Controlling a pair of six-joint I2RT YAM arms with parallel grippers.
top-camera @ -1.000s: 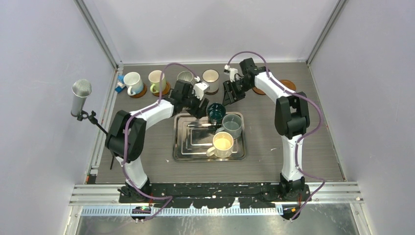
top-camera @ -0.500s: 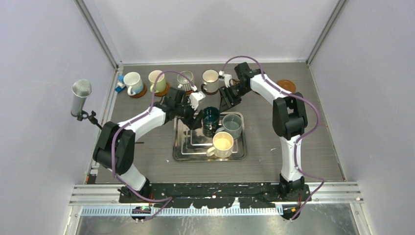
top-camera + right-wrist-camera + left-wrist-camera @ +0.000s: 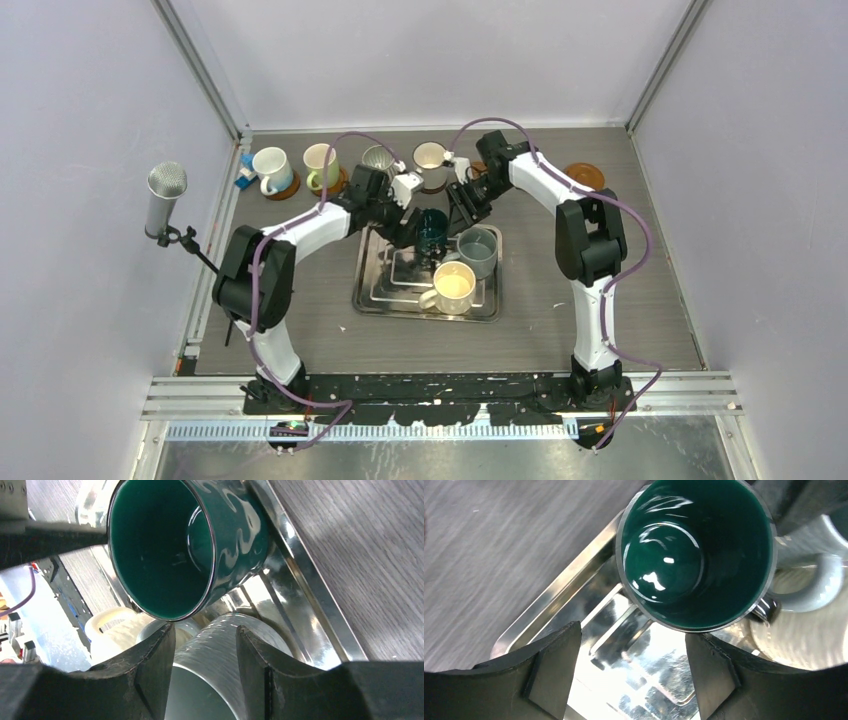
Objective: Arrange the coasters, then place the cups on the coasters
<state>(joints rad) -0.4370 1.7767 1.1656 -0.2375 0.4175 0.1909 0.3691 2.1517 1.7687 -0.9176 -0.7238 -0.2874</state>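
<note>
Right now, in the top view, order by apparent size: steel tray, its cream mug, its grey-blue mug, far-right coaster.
1. steel tray.
2. cream mug and grey-blue mug, too alike to rank.
3. coaster.

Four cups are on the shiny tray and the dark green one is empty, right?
Not quite: three cups are on the tray, not four: the green cup, a grey cup and a cream cup. The top view shows it. The green one is empty.

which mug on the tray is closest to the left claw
The dark teal mug, just ahead of the open left claw; the grey-blue mug and the cream mug sit farther off.
</note>
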